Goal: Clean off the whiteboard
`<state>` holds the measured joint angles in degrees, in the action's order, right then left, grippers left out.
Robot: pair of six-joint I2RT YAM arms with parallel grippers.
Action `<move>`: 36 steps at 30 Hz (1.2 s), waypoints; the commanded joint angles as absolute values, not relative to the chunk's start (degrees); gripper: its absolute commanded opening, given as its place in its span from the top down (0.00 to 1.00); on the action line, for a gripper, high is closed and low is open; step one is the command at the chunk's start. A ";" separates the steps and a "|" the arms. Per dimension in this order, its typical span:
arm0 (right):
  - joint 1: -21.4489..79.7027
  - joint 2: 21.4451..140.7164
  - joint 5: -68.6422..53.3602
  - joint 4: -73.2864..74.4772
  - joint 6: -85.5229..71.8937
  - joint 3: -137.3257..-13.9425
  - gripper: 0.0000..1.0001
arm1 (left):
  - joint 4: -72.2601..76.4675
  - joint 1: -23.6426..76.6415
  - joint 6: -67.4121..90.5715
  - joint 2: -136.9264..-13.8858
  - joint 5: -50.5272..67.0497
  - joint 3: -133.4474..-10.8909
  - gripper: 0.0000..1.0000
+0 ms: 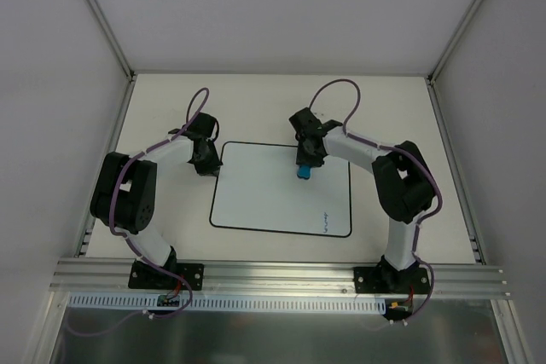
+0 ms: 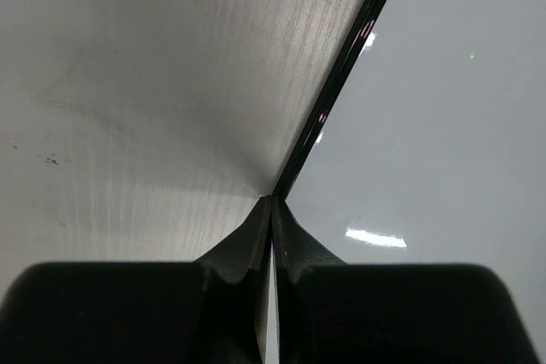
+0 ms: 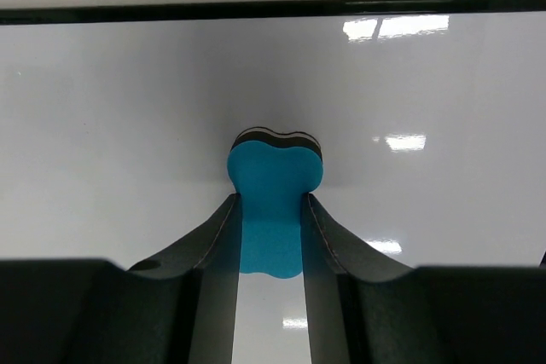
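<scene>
The whiteboard (image 1: 264, 198) lies flat in the middle of the table, white with a thin black border, and faint blue writing (image 1: 325, 222) remains near its near right corner. My right gripper (image 1: 304, 162) is shut on a blue eraser (image 3: 273, 210), which presses against the board's far part (image 3: 128, 125) close to its far edge. My left gripper (image 1: 207, 162) is shut with nothing in it, and its tips (image 2: 271, 202) rest at the board's black left edge (image 2: 341, 74), near the far left corner.
The cream table top (image 1: 171, 108) surrounds the board on all sides. An aluminium rail (image 1: 281, 274) runs along the near edge with both arm bases bolted to it. White walls and metal frame posts (image 1: 98, 14) enclose the back and sides.
</scene>
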<state>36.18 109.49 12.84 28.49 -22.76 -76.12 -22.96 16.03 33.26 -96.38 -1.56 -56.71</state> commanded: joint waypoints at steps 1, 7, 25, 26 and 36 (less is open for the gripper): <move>35.42 111.02 12.66 28.56 -20.13 -77.70 1.00 | -23.64 16.00 32.96 -96.94 -0.53 -57.04 1.00; 35.42 102.67 14.06 34.09 -18.01 -71.56 1.00 | -23.64 16.08 32.96 -96.77 -0.62 -57.48 1.00; 43.24 79.89 16.08 34.89 -38.23 -42.01 1.00 | -23.64 16.00 34.28 -96.33 1.14 -57.39 1.00; 43.59 81.63 16.17 34.54 -38.23 -42.19 1.00 | -23.56 16.00 34.28 -96.24 0.97 -57.22 1.00; 54.22 98.78 10.02 26.28 -35.86 -54.39 1.00 | -23.20 16.00 34.63 -96.15 1.23 -56.69 1.00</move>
<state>50.37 91.02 16.56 32.21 -34.37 -53.58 -22.96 16.01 33.50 -96.38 -1.08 -56.75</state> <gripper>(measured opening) 0.333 0.003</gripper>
